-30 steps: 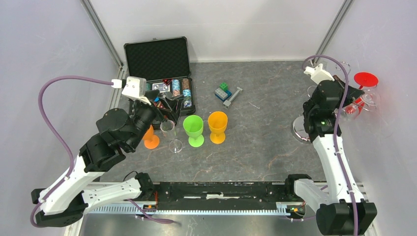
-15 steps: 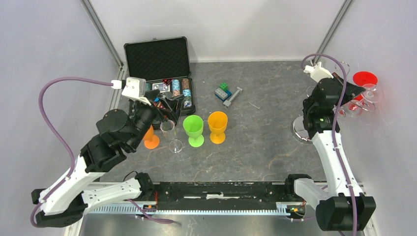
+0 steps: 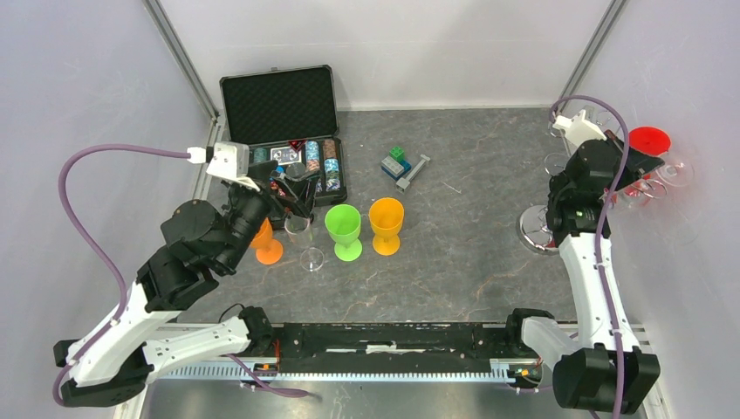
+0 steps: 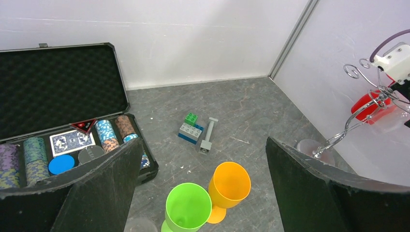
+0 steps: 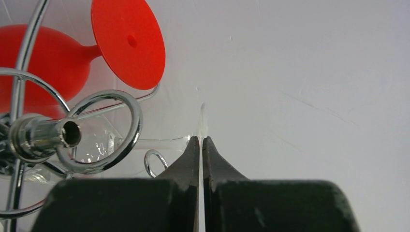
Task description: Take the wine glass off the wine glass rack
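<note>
The right gripper point(image 5: 200, 145) had its jaws pinching the clear wine glass point(image 5: 202, 118) by its foot, beside the wine glass rack point(image 5: 104, 130). The left gripper point(image 4: 203, 141) held its jaws spread above the bench point(image 4: 251, 111).

The left arm point(image 3: 188, 253) rises from its base at the near left, elbow bent. Its left gripper point(image 4: 203, 145) points across the table with its fingers point(image 4: 96, 193) spread wide apart. The right arm point(image 3: 589, 262) stretches up along the right side. The right gripper point(image 5: 200, 141) has its fingers point(image 5: 183, 164) pinched together on the thin clear foot of the wine glass point(image 5: 201, 118).
</note>
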### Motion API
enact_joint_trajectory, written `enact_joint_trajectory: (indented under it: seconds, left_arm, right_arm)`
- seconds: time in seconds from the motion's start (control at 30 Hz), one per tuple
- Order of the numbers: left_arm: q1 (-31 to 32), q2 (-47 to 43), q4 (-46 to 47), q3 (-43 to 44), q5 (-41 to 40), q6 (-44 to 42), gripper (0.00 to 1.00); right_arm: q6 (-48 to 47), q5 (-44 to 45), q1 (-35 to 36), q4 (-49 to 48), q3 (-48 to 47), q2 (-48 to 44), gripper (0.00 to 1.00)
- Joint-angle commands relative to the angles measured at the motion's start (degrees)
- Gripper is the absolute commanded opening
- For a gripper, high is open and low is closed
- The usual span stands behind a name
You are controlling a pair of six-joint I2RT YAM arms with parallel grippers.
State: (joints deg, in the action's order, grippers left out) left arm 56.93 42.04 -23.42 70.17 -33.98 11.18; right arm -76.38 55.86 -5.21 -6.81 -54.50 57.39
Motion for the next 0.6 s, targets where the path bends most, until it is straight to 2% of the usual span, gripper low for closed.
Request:
enact_joint_trajectory:
  seconds: [0.0, 0.57]
  left_arm:
    - [0.0, -0.3, 2.6, -0.3, -0.4, -2.2, 1.00]
    - [0.0, -1.0, 2.3, -0.7, 0.7, -2.6, 1.00]
  right_arm:
    - [1.2, -2.0, -1.4, -2.3, -1.6, -1.5, 0.00]
    - [3.6, 1.7, -3.0, 1.6, -1.7, -4.7, 0.00]
